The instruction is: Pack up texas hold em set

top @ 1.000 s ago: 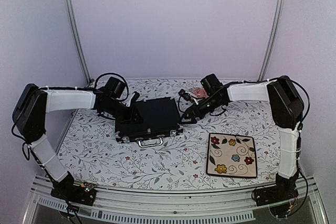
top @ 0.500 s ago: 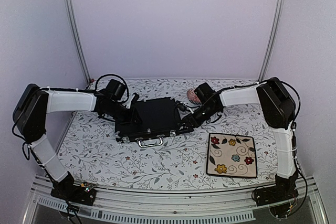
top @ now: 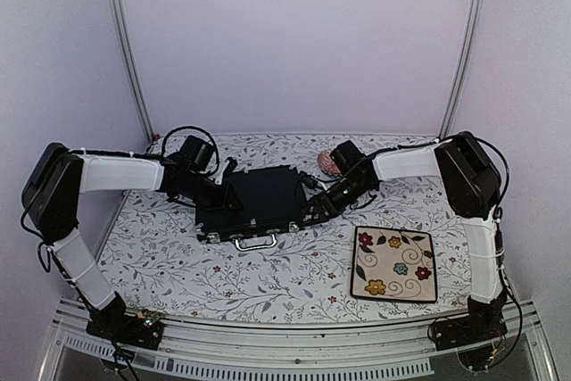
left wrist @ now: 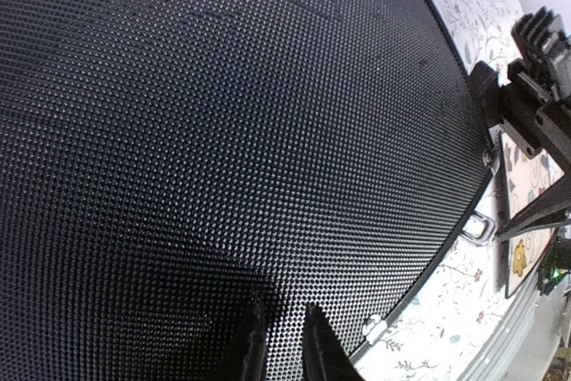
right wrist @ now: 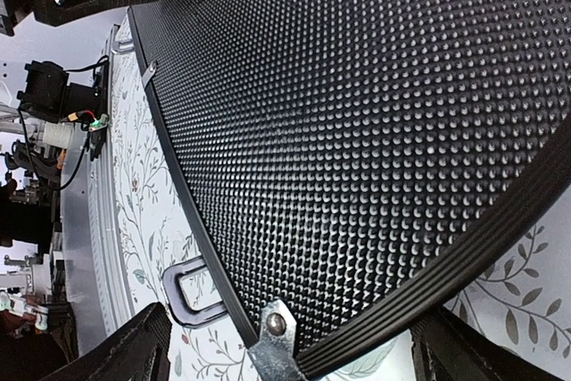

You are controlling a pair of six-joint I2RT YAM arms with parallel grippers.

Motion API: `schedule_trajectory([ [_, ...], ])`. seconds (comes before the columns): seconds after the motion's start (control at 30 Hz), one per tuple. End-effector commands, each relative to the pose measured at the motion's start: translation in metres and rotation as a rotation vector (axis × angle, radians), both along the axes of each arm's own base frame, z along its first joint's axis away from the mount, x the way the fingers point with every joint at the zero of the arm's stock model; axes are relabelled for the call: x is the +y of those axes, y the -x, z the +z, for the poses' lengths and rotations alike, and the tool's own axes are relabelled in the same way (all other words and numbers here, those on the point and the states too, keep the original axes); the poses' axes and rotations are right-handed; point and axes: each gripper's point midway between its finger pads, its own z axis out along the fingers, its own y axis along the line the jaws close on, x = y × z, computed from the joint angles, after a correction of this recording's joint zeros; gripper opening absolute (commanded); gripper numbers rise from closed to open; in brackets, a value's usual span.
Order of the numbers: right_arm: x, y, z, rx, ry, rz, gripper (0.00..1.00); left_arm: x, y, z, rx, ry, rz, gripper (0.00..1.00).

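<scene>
The black case lies shut on the table, with its silver handle facing the near edge. My left gripper is shut and empty, its tips resting on the lid's left part; in the left wrist view the dimpled lid fills the frame. My right gripper is open at the case's right front corner. In the right wrist view that corner and a silver latch lie between the wide-spread fingers. No chips, cards, dice or button show.
A cream square plate with flowers lies at the front right. A small pink bowl stands behind the right gripper. The floral cloth covers the table.
My right gripper has moved down to the case's right front corner, leaving the pink bowl in view. The left gripper has stayed on the lid.
</scene>
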Motion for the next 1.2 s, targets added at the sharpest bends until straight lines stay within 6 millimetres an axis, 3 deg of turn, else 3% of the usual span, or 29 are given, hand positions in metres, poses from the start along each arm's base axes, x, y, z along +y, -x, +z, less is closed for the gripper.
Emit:
schedule_trajectory([
  [0.0,0.017,0.007,-0.001,0.078,-0.040,0.015,0.93,0.025,0.032,-0.057,0.155,-0.162,0.008,0.18],
  [0.2,0.008,0.007,-0.031,0.095,0.061,-0.038,0.88,0.025,0.032,-0.056,0.157,-0.163,0.007,0.18],
  [0.33,0.000,0.007,-0.043,-0.011,0.169,-0.060,0.85,0.024,0.030,-0.056,0.158,-0.165,0.005,0.18],
  [0.47,0.003,0.010,-0.050,-0.210,0.281,-0.030,0.83,0.024,0.030,-0.059,0.165,-0.173,0.001,0.18],
  [0.67,0.009,0.000,-0.050,-0.303,0.321,-0.039,0.82,0.022,0.028,-0.062,0.172,-0.177,-0.004,0.19],
  [0.9,0.003,-0.014,-0.032,-0.449,0.335,-0.064,0.77,0.021,0.028,-0.063,0.170,-0.179,-0.007,0.18],
  [1.17,0.001,0.001,0.027,-0.645,0.206,0.023,0.82,0.021,0.028,-0.066,0.170,-0.182,-0.018,0.19],
])
